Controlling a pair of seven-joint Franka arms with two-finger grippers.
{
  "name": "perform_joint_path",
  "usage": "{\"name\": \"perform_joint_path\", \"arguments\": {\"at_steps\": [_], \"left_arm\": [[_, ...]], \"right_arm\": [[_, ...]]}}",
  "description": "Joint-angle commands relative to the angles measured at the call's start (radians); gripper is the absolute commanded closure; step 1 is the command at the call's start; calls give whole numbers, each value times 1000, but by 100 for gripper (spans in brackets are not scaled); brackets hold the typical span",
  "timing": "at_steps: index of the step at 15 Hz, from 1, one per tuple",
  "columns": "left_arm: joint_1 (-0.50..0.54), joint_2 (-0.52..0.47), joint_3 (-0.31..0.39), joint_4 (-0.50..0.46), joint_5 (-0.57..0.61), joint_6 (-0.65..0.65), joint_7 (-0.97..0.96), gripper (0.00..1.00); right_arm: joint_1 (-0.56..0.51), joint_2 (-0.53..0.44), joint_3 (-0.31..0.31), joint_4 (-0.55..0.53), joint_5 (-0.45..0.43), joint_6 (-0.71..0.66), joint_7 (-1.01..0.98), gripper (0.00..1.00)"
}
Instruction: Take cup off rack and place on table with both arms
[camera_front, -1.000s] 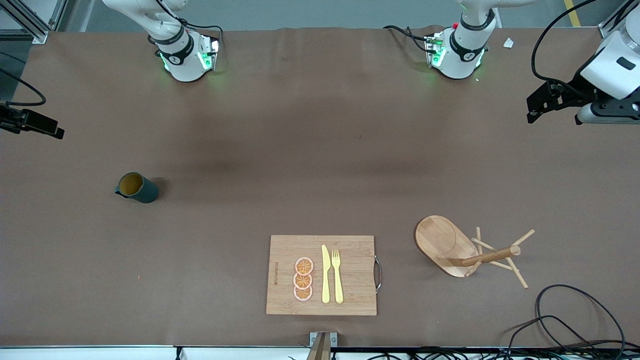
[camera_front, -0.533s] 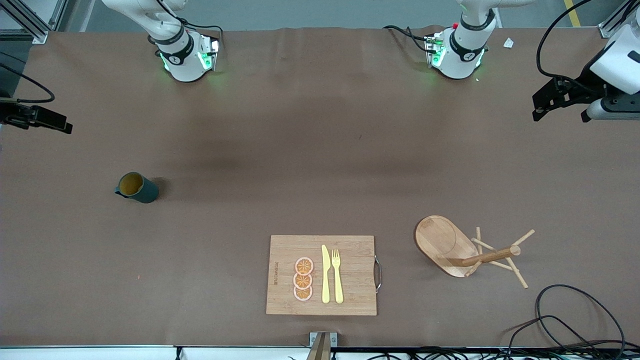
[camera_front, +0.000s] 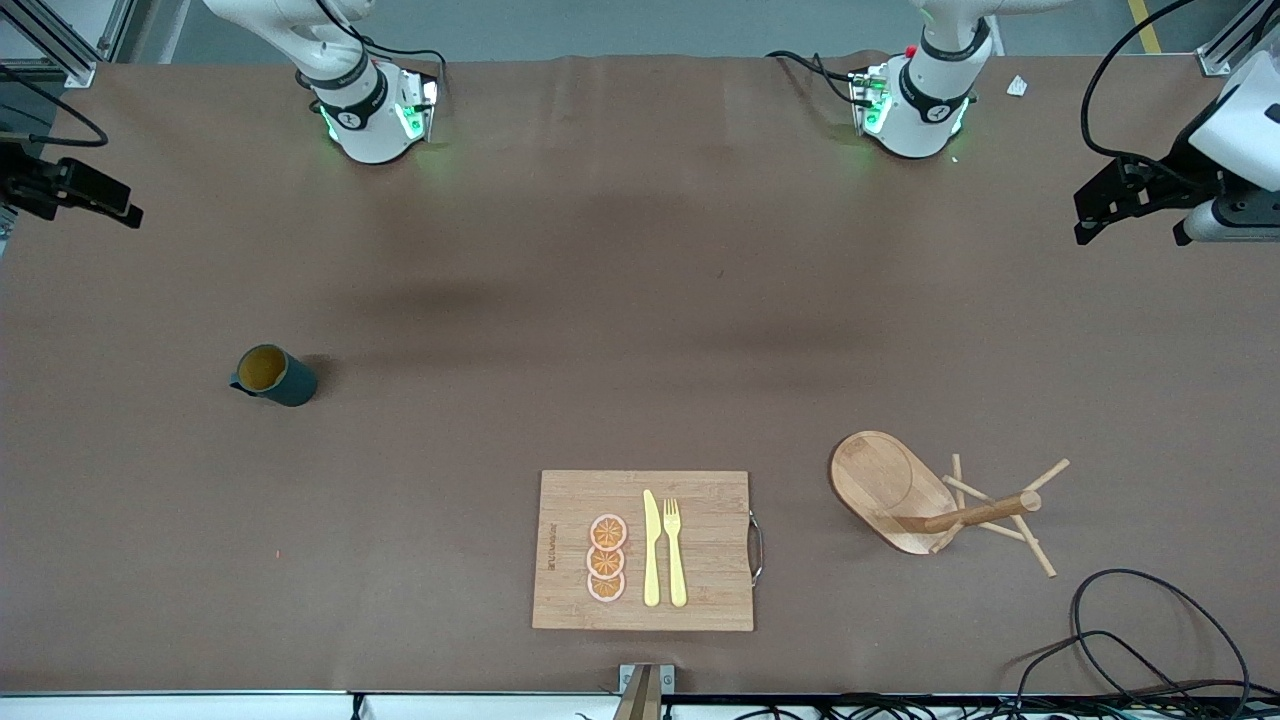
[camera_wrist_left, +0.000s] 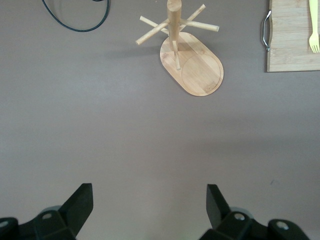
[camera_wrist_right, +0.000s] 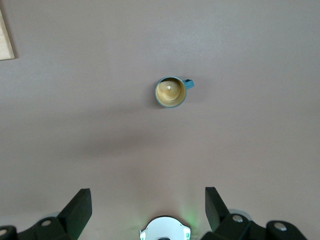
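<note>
- Two robot arms work at a brown table (camera_front: 640, 300); items are listed from the front camera's edge toward the edge where the arm bases stand.
- Closest to the camera's edge, near its middle, lies a bamboo cutting board (camera_front: 700, 500) carrying three orange slices (camera_front: 606, 559), a yellow knife (camera_front: 651, 548) and a yellow fork (camera_front: 675, 550).
- Beside the board, toward the left arm's end, stands the wooden rack (camera_front: 905, 490), upright on its oval base, all pegs bare. A black cable (camera_front: 1150, 630) loops at that corner.
- Farther from the camera, toward the right arm's end, the dark green cup (camera_front: 272, 375) stands upright on the table, well apart from the rack, its yellow inside showing.
- The right gripper (camera_front: 125, 212) hangs in the air over the table edge at the right arm's end, fingers (camera_wrist_right: 77, 207) spread wide, holding nothing.
- The left gripper (camera_front: 1085, 215) hangs over the table near the left arm's end, fingers (camera_wrist_left: 80, 200) spread wide, holding nothing.
</note>
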Motion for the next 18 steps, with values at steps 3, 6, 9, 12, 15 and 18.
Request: {"name": "perform_joint_path", "arguments": {"at_steps": [3,6,9,12,15,18], "left_arm": [[1,10,-8,30,1,-23,6,0],[1,7,-12,30,1,-38,8,0],[-3,6,-17,31,1,-47,6,0],[-3,3,-17,30,1,-55,6,0],[-3,4,-17,30,1,-58,8,0],[-2,3,-17,30,1,-58,10,0]], "right_arm": [[-3,-33,1,-13,-10,-9,1,0],[-6,-30,-2,33,-10,-40,4,0],[-8,-19,-2,82,-12,-46,-4,0],[-8,7,-2,121,-17,-63,-25,0],[-9,9,-2,121,-17,-63,-51,0],[-6,7,-2,113,-17,-64,-53,0]]}}
